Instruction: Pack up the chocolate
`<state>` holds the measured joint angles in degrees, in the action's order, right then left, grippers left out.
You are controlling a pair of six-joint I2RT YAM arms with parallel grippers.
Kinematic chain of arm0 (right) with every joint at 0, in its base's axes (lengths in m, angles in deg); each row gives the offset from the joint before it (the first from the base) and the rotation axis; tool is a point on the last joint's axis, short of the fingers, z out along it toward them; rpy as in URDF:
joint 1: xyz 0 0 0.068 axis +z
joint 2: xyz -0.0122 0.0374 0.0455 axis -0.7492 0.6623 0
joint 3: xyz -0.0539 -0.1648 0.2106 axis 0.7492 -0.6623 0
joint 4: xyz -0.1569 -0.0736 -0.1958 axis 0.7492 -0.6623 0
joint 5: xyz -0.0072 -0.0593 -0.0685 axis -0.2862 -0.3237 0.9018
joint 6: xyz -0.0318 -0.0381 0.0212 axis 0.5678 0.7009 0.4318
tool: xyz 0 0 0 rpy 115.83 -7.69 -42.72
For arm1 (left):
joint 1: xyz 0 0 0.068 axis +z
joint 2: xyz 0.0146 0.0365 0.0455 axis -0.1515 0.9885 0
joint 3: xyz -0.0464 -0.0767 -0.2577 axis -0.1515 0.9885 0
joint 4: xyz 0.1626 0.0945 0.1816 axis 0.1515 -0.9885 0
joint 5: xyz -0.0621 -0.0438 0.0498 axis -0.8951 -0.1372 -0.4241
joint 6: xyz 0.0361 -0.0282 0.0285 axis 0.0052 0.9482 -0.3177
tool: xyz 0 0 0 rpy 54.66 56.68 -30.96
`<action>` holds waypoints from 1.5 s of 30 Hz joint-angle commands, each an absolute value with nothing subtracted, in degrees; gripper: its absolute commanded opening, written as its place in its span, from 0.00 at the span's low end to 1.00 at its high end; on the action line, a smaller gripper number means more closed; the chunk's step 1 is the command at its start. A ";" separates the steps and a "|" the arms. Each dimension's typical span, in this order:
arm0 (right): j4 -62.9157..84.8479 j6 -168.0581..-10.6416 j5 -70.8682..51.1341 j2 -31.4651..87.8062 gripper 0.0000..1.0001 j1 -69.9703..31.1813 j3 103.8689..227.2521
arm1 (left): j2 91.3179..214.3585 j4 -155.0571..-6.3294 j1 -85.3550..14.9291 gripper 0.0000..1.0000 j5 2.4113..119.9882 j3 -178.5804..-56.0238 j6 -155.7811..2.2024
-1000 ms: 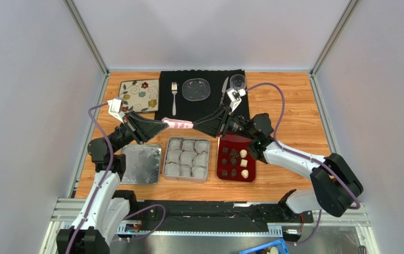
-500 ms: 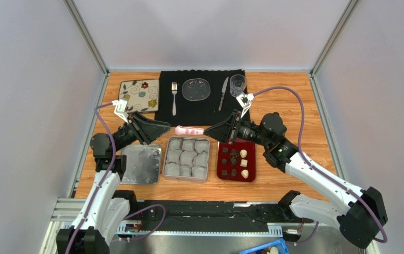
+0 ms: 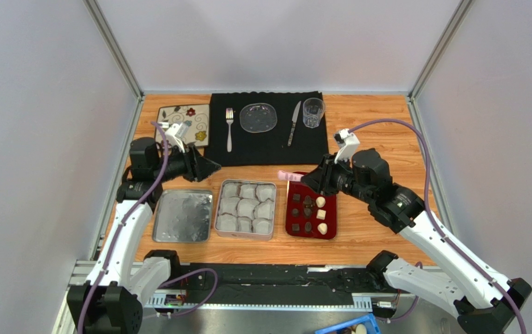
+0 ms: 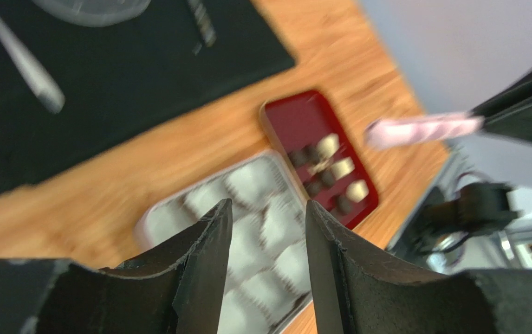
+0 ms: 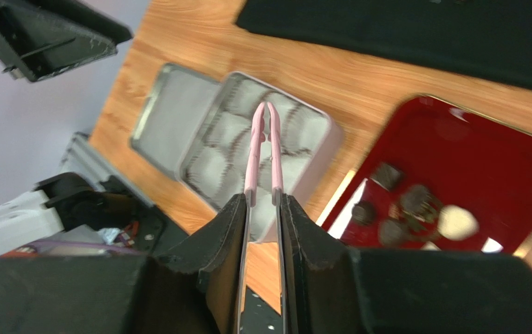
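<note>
Small dark and cream chocolate pieces (image 3: 321,202) lie on a red tray (image 3: 304,186). A silver tin (image 3: 220,206) holds several white paper cups (image 3: 247,191). My right gripper (image 3: 309,181) is shut on pink tongs (image 3: 288,176) above the tray's far left corner. In the right wrist view the tongs (image 5: 260,149) stick out from the gripper (image 5: 263,206) over the tin (image 5: 324,139), with the chocolates (image 5: 457,223) to the right. My left gripper (image 3: 213,165) is open and empty, beyond the tin lid (image 3: 182,216). In the left wrist view the gripper (image 4: 265,216) frames the tin (image 4: 157,216).
A black mat (image 3: 262,142) at the back carries a fork (image 3: 229,129), a glass plate (image 3: 257,117), a knife (image 3: 294,120) and a glass (image 3: 313,111). A flowered coaster (image 3: 191,124) lies at the back left. Frame posts stand at the table's far corners.
My left gripper has let go of the pink tongs and drawn back to the left. My right gripper has carried the tongs right, to the red tray's corner.
</note>
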<state>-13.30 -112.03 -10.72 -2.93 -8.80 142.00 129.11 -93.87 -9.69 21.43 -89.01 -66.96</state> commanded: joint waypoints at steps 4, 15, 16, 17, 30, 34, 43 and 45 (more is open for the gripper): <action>-28.78 -108.37 4.27 -4.22 0.09 -8.53 144.42 | 133.50 -118.91 -9.42 0.48 29.91 -88.29 -92.14; -26.50 -104.34 5.77 2.01 0.21 -8.44 143.36 | 133.68 -121.47 -9.42 0.46 32.99 -85.92 -97.07; -26.15 -104.16 5.60 2.37 0.23 -8.53 143.54 | 133.51 -121.47 -9.42 0.46 33.07 -85.83 -97.16; -25.80 -104.07 5.60 2.90 0.25 -8.44 143.71 | 133.07 -121.21 -9.42 0.45 32.90 -85.74 -97.16; -23.25 -102.75 4.81 7.91 0.37 -7.65 144.33 | 131.48 -120.77 -9.42 0.45 31.14 -85.39 -97.51; -21.84 -102.49 4.72 9.93 0.37 -7.39 144.68 | 131.05 -120.68 -9.42 0.45 30.61 -85.56 -97.34; -20.96 -100.99 5.24 14.50 0.37 -7.30 146.00 | 130.08 -120.33 -9.42 0.44 29.30 -85.56 -97.25; -20.70 -100.64 5.59 15.29 0.37 -7.30 146.00 | 129.90 -120.33 -9.42 0.44 28.95 -85.74 -97.25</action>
